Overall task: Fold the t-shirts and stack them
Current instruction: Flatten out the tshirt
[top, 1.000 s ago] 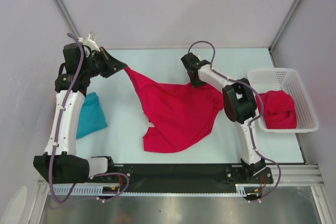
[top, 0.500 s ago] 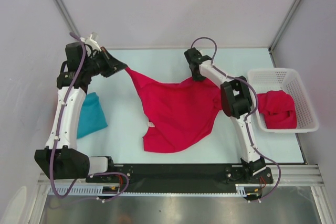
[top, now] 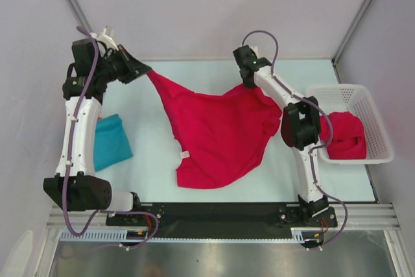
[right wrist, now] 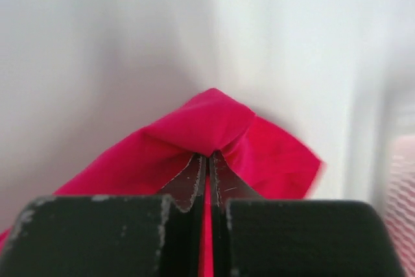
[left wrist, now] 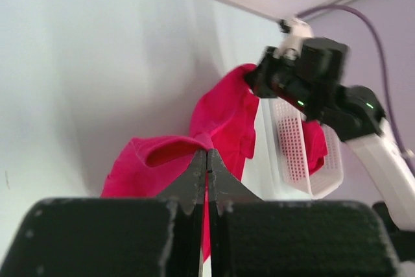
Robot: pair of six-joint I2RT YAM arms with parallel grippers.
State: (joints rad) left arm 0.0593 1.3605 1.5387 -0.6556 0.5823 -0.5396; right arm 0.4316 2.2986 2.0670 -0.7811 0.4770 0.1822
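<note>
Spreading the red shirt (top: 217,134): both far corners are pinched.
Nearest you, its hem lies mid-table, with the teal shirt (top: 110,142) to the left and a second red shirt (top: 342,135) in the basket (top: 334,86) to the right. Farther back, your left gripper (top: 146,71) and right gripper (top: 248,84) are each clamped on a lifted corner. The next move, I judge, is to draw them apart and lay the shirt flat.

Teal t-shirt (top: 111,146) partly hidden behind left arm (top: 76,135).
</note>
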